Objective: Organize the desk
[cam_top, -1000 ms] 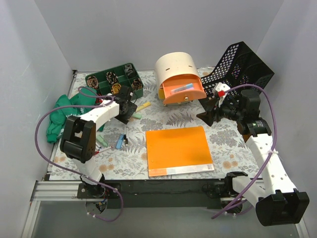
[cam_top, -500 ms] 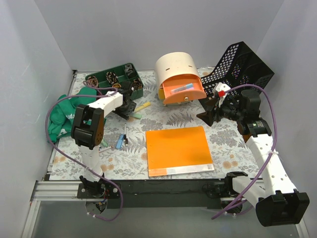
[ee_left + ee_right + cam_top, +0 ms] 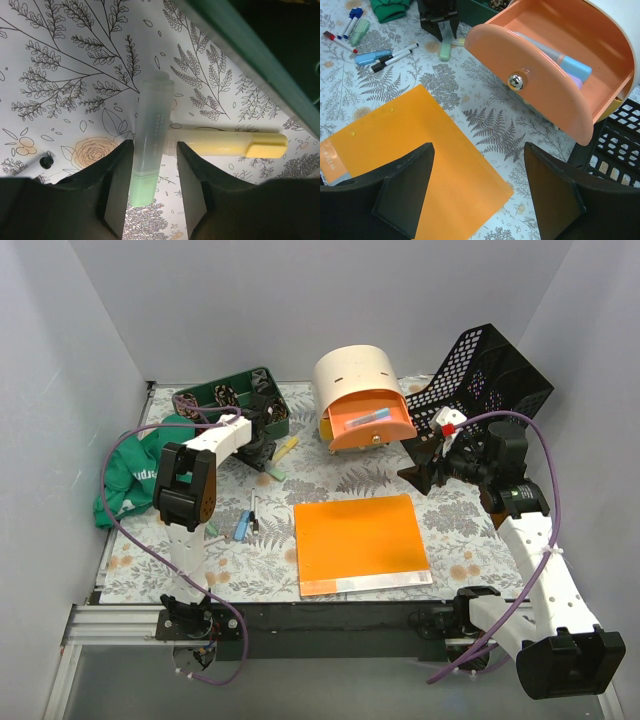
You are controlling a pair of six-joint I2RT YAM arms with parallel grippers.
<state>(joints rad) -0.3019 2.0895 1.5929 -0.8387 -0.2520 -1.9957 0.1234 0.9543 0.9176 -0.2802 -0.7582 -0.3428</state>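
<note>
Grey walls all round. The desk [image 3: 455, 525] fills the floor of the cell, fern print, still cluttered.

Change over the last second: left arm has pulled its elbow in and pushed the left gripper [image 3: 154, 150] back towards the green tray [image 3: 235, 400]. It now sits low over the green highlighter [image 3: 152, 145]. Fingers are down on either side of the barrel, spread and with thin gaps showing, so not clamped yet as far as I can see. The green highlighter lies across one end of the yellow highlighter [image 3: 235, 144], just beside the tray wall. Both markers have turned a little.

Right gripper [image 3: 477, 150] hasn't shifted: jaws wide apart, nothing held, hovering over the orange folder [image 3: 415, 150] and facing the open drawer [image 3: 535, 90].

Read: approach done, grasp is next. Watch the yellow one, it's touching the green and will likely get dragged on lift. Loose pens [image 3: 245, 523], the green cloth [image 3: 125, 475] and the folder are all still out, so the task looks early.
</note>
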